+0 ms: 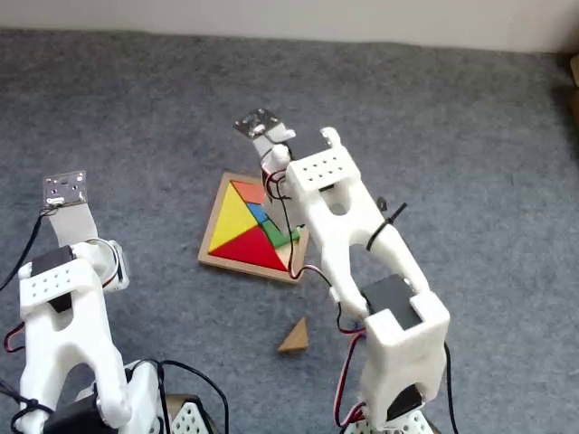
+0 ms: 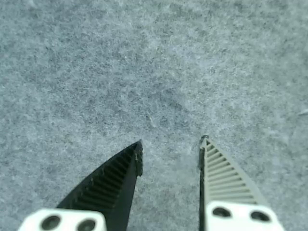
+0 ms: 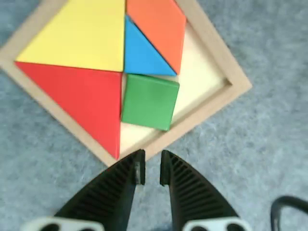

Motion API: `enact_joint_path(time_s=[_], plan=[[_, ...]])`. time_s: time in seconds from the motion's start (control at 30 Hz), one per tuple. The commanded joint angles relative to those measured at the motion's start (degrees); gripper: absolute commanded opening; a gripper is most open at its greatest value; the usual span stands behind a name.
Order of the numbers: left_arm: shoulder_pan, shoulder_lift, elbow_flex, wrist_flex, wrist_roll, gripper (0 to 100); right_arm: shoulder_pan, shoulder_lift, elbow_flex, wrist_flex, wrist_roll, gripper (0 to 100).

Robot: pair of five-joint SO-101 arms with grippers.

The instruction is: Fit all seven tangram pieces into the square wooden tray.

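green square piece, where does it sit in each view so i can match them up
high view: green square in the wooden tray, on the side nearest the arm above it.
right wrist view: green square mid-picture, just beyond the right end effector.
left wrist view: grey carpet ahead of the left end effector.
shared landmark: the red triangle beside the square.

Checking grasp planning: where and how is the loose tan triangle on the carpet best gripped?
Come from straight above and pinch the tan triangle across two thin side edges: it seems to lie flat on the carpet, apart from the tray.
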Motion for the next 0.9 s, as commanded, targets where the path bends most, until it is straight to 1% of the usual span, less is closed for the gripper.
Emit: enact_joint_path(time_s=[0.0, 0.1, 0.17, 0.33, 0.43, 0.5, 0.67, 0.77, 0.87], plan=[[1.19, -1.71, -0.31, -0.79, -0.35, 19, 0.66, -7.43, 0.04, 3.82, -0.26, 6.3], [1.1, -1.71, -0.31, -0.79, -0.35, 20, -0.13, -12.26, 6.9, 3.82, -0.18, 6.3], [1.1, -1.71, -0.31, -0.79, -0.35, 20, -0.84, -16.84, 13.58, 1.8, -0.18, 6.3], [1.1, -1.71, -0.31, -0.79, -0.35, 20, -1.19, -32.22, 32.92, -7.69, -0.18, 6.6], [1.19, -1.71, -0.31, -0.79, -0.35, 20, -1.98, -40.13, 42.51, -11.65, -0.18, 6.8], [1.19, -1.71, -0.31, -0.79, -0.35, 20, -4.09, -44.0, 47.52, -12.44, -0.44, 9.4], [1.36, -1.71, -0.31, -0.79, -0.18, 20, -13.14, -46.64, 55.87, -12.79, -0.62, 24.2], [1.36, -1.71, -0.31, -0.79, -0.18, 20, -16.66, -46.64, 57.8, -12.79, -1.14, 25.1], [1.36, -1.71, -0.31, -0.79, -0.18, 20, -19.03, -46.64, 58.07, -14.9, -6.07, 25.1]])
